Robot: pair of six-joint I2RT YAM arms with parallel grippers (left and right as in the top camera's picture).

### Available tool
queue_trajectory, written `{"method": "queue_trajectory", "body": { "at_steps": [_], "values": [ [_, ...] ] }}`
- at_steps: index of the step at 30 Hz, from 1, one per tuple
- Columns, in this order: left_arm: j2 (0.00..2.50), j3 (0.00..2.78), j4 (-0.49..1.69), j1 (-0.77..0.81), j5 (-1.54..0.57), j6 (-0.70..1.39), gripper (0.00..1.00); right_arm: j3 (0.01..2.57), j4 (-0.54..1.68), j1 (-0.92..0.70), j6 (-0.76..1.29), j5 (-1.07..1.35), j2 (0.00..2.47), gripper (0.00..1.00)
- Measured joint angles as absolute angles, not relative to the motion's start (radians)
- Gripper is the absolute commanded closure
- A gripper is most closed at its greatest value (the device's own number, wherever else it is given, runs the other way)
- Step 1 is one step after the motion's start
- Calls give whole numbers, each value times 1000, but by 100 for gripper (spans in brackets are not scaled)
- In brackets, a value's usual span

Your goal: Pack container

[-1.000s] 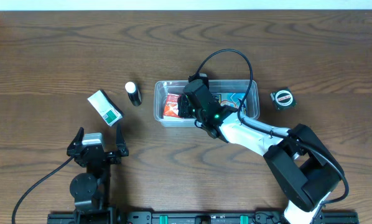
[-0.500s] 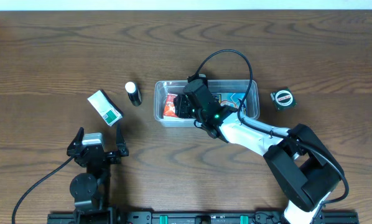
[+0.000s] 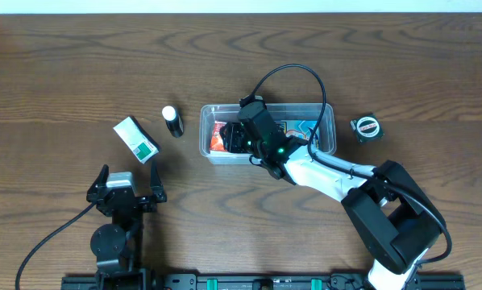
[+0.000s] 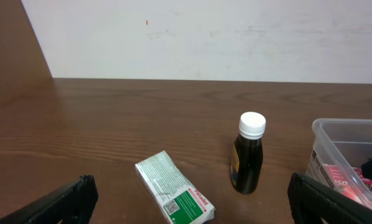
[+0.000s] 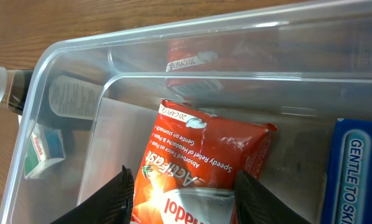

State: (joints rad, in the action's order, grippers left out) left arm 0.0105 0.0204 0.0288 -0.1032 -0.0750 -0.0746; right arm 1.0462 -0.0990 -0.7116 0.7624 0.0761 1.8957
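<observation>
— Where is the container?

— The container (image 3: 331, 137) sits around the middle of the table (image 3: 64, 64), a little toward the right edge, its long sides parallel to the front edge. My right gripper (image 5: 185, 186) is down inside its left end.

— Holding anything?

— My fingers (image 5: 114, 202) stand apart on either side of a red pouch (image 5: 198, 155) lying on the container's floor. Whether they press it or only flank it, I cannot tell. A blue box (image 5: 360, 174) lies just beside the pouch. My left gripper (image 3: 130, 179) rests toward the front edge, left of centre, spread wide with nothing in it.

— And if you had to shift the container itself?

— I judge it light, thin-walled, springy and slick. A squeeze across its width would likely bow it. I would pinch the rim at a short end, one finger inside and one outside, and drag rather than lift.

— What lies outside it?

— A dark bottle (image 4: 248, 155) and a green-and-white carton (image 4: 173, 196), both to its left and apart from it.
</observation>
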Motion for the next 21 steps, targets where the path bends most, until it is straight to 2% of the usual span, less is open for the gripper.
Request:
{"method": "queue_trajectory", "body": {
  "at_steps": [18,21],
  "values": [
    [10,20,29,-103,-75,-75,2,1046,-189,-702,762,186,1896,51],
    [10,20,29,-103,-75,-75,2,1046,-196,-679,757,208,1894,48]
  ]
}}
